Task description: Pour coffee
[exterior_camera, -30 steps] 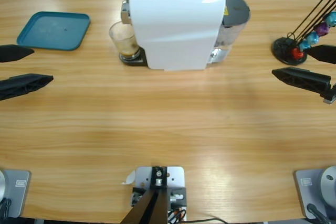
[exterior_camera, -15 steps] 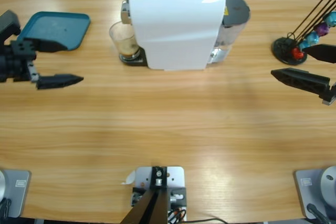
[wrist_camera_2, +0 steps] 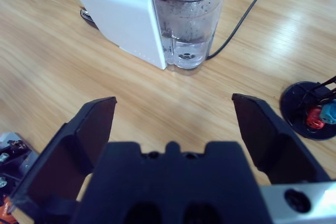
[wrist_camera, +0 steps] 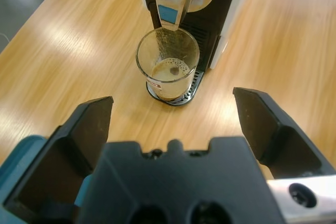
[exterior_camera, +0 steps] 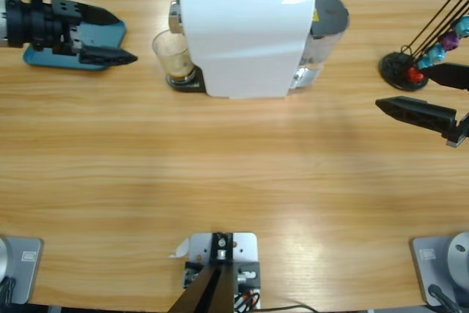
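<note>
Black jaws of the left gripper point(exterior_camera: 111, 36) spread wide, holding nothing, aimed at the glass point(exterior_camera: 173, 56) from over the blue tray point(exterior_camera: 44, 53). Black jaws of the right gripper point(exterior_camera: 432, 93) wide apart too, empty, near the capsule stand point(exterior_camera: 404, 68). Glass upright under the spout of the white coffee machine point(exterior_camera: 245, 38) on the table point(exterior_camera: 234, 174), with tan-brown coffee point(wrist_camera: 168, 73) low inside. Probably early: glass not yet gripped, pouring all still to do.
</note>
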